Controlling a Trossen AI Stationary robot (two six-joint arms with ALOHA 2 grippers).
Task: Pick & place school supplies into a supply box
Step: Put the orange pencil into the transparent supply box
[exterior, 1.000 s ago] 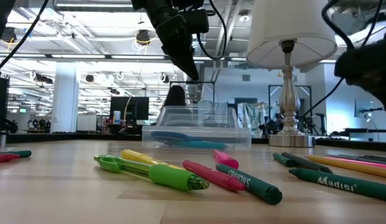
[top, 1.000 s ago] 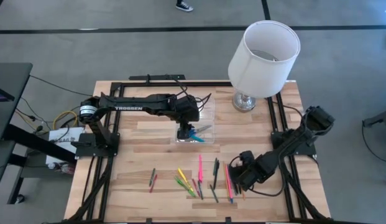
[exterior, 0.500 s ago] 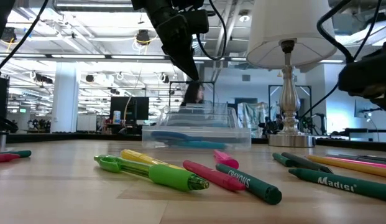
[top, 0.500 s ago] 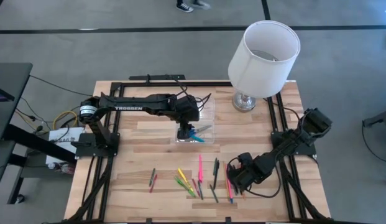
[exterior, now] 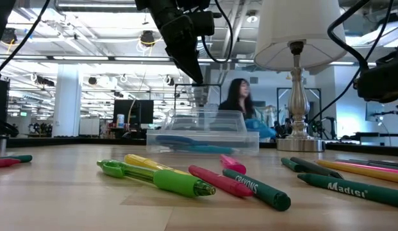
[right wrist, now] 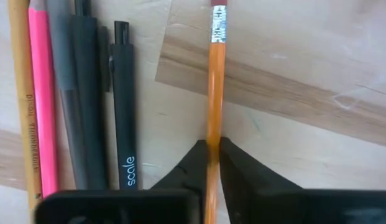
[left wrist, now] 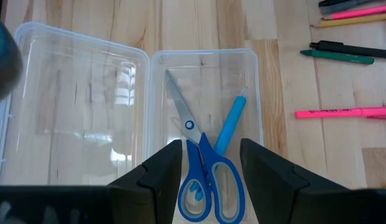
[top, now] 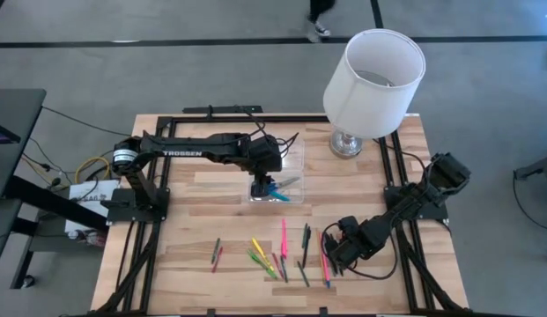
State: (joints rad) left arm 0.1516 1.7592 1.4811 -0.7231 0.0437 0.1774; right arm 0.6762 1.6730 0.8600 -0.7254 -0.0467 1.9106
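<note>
My right gripper (right wrist: 211, 146) points down at the table's near right (top: 337, 257), shut on an orange pencil (right wrist: 215, 81) that lies beside a black pen (right wrist: 123, 112), a grey pen (right wrist: 81, 93) and a pink marker (right wrist: 40, 99). More school supplies (top: 277, 255) lie in a loose row near the front edge. My left gripper (left wrist: 210, 149) hangs open above the clear supply box (left wrist: 255, 93), touching nothing. Blue-handled scissors (left wrist: 202, 168) and a blue pen (left wrist: 230, 124) lie in the box. The box's lid (left wrist: 74, 112) lies open flat beside it. My right gripper pinches the orange pencil's shaft (right wrist: 212, 127) between its two fingertips, well back from the eraser end (right wrist: 218, 25). The fingers come from above, pointing down, and lie across the pencil. The pencil lies flat along the table.
A white-shaded lamp (top: 370, 79) on a chrome base stands at the far right. Green, yellow and pink pens (exterior: 160, 176) lie near the front middle, with two more (top: 216, 254) to their left. A person (exterior: 237, 102) passes in the room behind.
My right hand has shifted a little sideways at the near right and closed on the orange pencil. My left gripper has kept still above the box. A person has walked through the room behind the table.
</note>
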